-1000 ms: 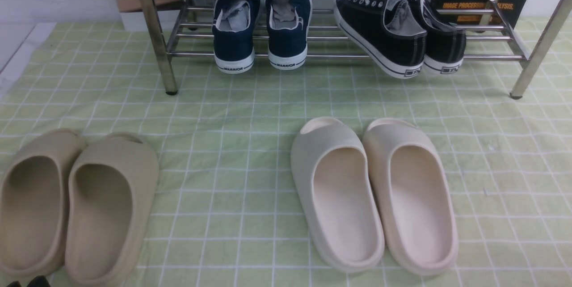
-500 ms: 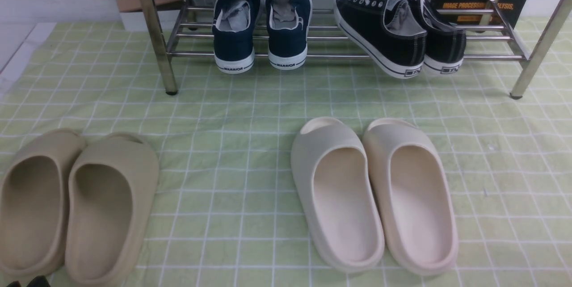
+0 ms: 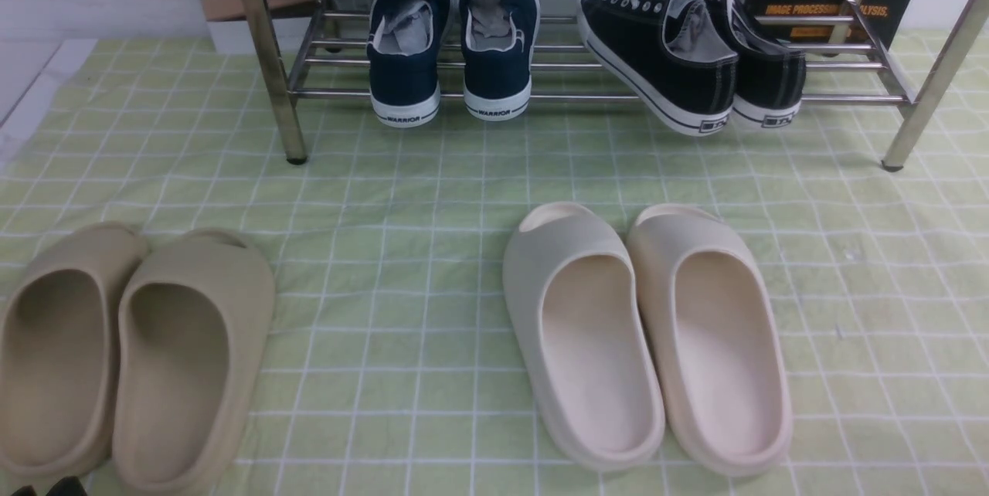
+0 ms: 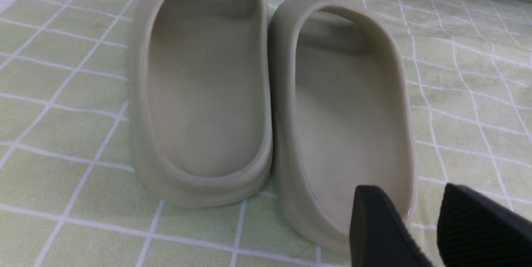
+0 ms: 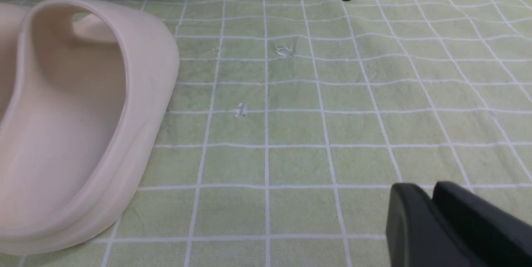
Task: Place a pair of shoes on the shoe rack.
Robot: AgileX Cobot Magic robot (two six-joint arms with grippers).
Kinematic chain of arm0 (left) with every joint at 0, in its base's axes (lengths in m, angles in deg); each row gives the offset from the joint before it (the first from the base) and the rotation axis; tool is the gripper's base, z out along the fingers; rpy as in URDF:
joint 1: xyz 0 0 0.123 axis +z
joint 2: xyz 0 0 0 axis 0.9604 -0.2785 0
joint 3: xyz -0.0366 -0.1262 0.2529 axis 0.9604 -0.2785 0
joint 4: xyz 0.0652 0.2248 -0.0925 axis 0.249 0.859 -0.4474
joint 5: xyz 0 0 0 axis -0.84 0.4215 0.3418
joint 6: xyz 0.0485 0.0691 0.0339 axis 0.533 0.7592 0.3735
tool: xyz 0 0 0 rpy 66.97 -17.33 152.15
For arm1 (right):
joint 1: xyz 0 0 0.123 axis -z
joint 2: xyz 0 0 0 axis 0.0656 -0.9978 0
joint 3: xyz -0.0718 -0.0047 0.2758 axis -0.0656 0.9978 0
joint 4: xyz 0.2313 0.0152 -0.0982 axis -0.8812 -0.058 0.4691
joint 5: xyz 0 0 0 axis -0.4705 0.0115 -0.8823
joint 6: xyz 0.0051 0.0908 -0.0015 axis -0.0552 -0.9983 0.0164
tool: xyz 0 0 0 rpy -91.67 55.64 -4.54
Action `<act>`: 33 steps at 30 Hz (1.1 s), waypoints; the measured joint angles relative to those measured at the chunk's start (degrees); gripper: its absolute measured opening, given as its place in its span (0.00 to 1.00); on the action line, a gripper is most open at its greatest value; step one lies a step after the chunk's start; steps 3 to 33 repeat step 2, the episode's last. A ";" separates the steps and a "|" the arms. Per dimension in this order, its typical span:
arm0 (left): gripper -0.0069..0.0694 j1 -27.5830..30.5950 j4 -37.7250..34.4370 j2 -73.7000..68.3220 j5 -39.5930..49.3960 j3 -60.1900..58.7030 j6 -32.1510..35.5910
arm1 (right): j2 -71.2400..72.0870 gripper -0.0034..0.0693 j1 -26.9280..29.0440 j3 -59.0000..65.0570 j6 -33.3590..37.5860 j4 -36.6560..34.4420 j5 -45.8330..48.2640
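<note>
Green checked cloth [image 3: 433,195] | sneakers [image 3: 688,56] on rack [image 3: 263,56], one tilted; placement looks done | left gripper [image 4: 419,225] parted, empty | right gripper [image 5: 432,221] nearly closed, empty

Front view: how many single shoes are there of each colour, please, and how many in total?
Navy blue sneakers, on the shoe rack: 2
Black sneakers, on the rack: 2
Tan slides, on the green checked cloth: 2
Cream slides, on the cloth: 2
Total: 8 shoes
</note>
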 joint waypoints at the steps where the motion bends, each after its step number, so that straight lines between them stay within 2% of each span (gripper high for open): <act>1: 0.40 0.00 0.00 0.00 0.00 0.00 0.00 | 0.00 0.20 0.00 0.00 0.00 0.00 0.00; 33: 0.40 0.00 0.00 0.00 0.00 0.00 0.00 | 0.00 0.20 0.00 0.00 -0.05 0.00 0.00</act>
